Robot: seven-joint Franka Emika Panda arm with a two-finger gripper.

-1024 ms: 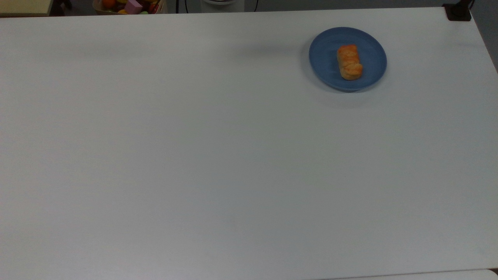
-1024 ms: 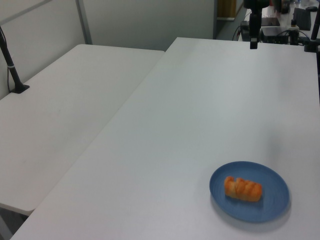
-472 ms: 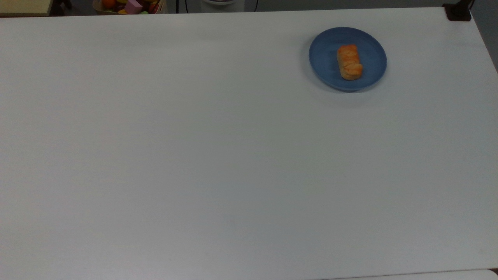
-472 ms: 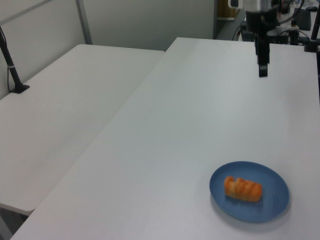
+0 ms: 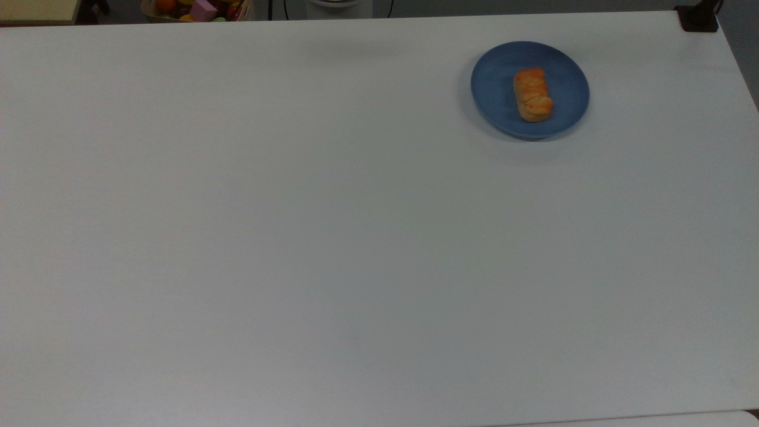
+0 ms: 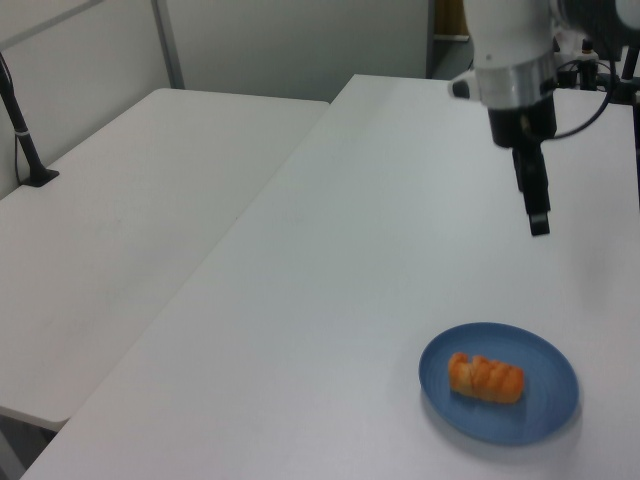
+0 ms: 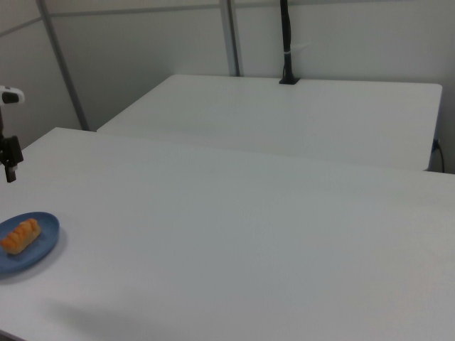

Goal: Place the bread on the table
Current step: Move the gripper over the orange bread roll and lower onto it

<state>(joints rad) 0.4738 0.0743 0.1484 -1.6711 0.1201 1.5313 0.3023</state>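
The bread (image 5: 533, 95), a small golden-orange braided roll, lies in the middle of a round blue plate (image 5: 495, 89) near the top view's upper right corner of the white table (image 5: 332, 237). In the left view the bread (image 6: 486, 378) rests on the plate (image 6: 545, 405) at the lower right. My gripper (image 6: 540, 226) hangs from the white arm above the table, well beyond the plate and a little to its right, pointing down. In the right view the gripper (image 7: 10, 175) is at the far left edge, above the plate (image 7: 43, 245) with the bread (image 7: 20, 235).
A second white table (image 6: 120, 210) stands alongside, with a black post (image 6: 22, 130) on it. A box of colourful toys (image 5: 198, 9) sits past the top view's upper left edge. A black clamp (image 5: 698, 18) holds the table's upper right corner.
In the left view the arm has come down and forward from the table's far end toward the plate. Bread and plate have not moved.
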